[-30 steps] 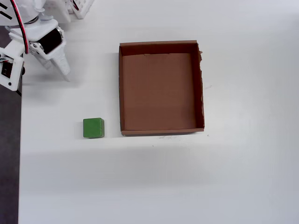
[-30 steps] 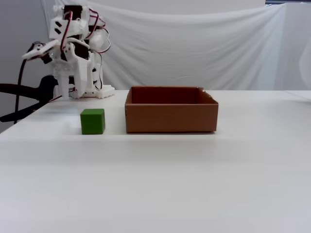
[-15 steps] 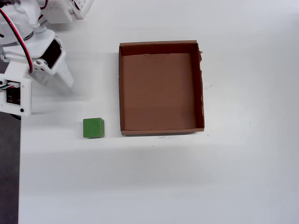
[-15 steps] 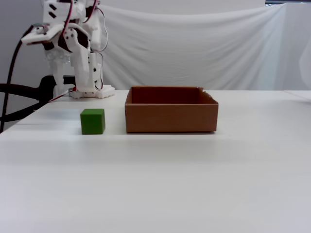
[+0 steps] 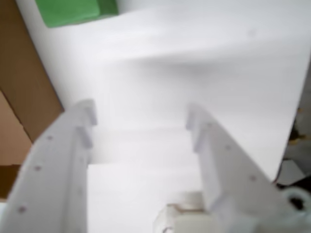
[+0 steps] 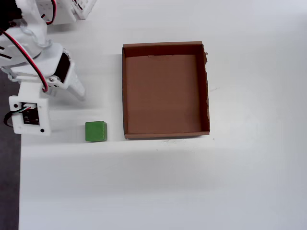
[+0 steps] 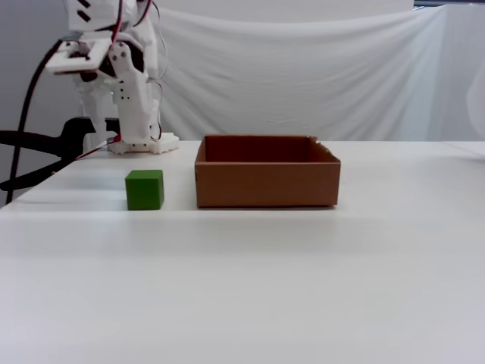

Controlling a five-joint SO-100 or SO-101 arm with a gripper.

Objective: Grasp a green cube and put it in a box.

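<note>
The green cube lies on the white table just left of the box's near-left corner in the overhead view. In the fixed view the cube stands left of the box. The brown cardboard box holds nothing. My gripper hovers up and to the left of the cube, clear of it. In the wrist view the gripper is open, with only bare table between its white fingers. There the cube sits at the top left edge, ahead of the fingers, and the box wall runs along the left.
The arm's white base stands at the table's back left in the fixed view. The table's left edge borders a dark strip in the overhead view. A black cable hangs at the left. White cloth backs the scene.
The arm has swung out from its base toward the cube, downward and rightward in the overhead view. The cube and the box have not moved.
</note>
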